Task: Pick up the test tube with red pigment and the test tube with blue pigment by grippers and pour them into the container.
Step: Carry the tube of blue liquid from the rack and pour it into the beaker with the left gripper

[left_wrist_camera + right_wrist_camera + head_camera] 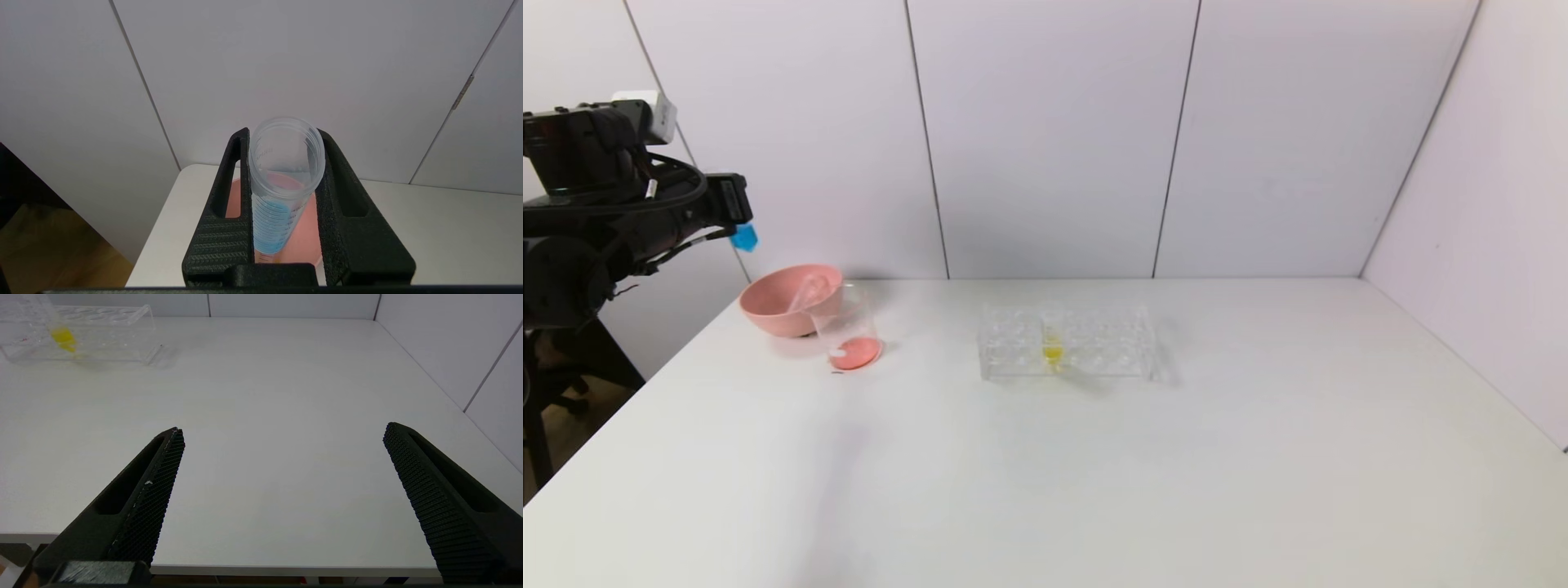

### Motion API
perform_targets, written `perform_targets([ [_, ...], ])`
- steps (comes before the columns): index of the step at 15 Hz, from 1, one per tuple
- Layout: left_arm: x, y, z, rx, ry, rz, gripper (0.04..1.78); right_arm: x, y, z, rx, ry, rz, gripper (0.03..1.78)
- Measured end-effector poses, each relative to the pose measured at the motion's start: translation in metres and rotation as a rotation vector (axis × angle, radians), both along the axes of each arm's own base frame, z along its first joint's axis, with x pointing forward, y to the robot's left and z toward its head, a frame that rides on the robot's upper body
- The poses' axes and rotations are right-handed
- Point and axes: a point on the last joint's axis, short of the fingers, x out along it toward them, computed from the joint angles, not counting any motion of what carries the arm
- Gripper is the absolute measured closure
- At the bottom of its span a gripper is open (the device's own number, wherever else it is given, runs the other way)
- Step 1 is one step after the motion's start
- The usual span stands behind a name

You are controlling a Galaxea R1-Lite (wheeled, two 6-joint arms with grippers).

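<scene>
- Blue-filled slim clear graduated test tube (282, 196) sits pinched in the black left gripper (286, 212), raised off the desk's (1094, 474) far-left corner.
- Small clear straight-sided beaker (847, 331) holding red liquid stands by that corner.
- Black right gripper (282, 498) hangs spread wide over the desk's near edge.

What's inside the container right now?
The container holds a shallow layer of red-orange liquid at its bottom; no blue shows in it. The test tube with blue pigment is clamped in the left gripper, blue liquid inside.

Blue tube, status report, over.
Left gripper shut on blue tube, up left above pink bowl. Right gripper open, idle over table. Beaker already holds red. Nothing blocking.
</scene>
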Motion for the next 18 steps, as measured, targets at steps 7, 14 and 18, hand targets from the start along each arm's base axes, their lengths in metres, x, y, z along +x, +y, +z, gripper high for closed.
perform_targets([
  [7,0.000,0.001,0.012,0.043,0.200,0.004,1.37,0.000,0.000,0.000,0.000,0.000,0.000,0.04],
  [14,-0.001,0.004,0.021,0.052,0.262,-0.008,1.37,0.000,0.000,0.000,0.000,0.000,0.000,0.04],
  [18,0.001,0.004,0.021,0.047,0.307,-0.013,1.37,0.000,0.000,0.000,0.000,0.000,0.000,0.04],
])
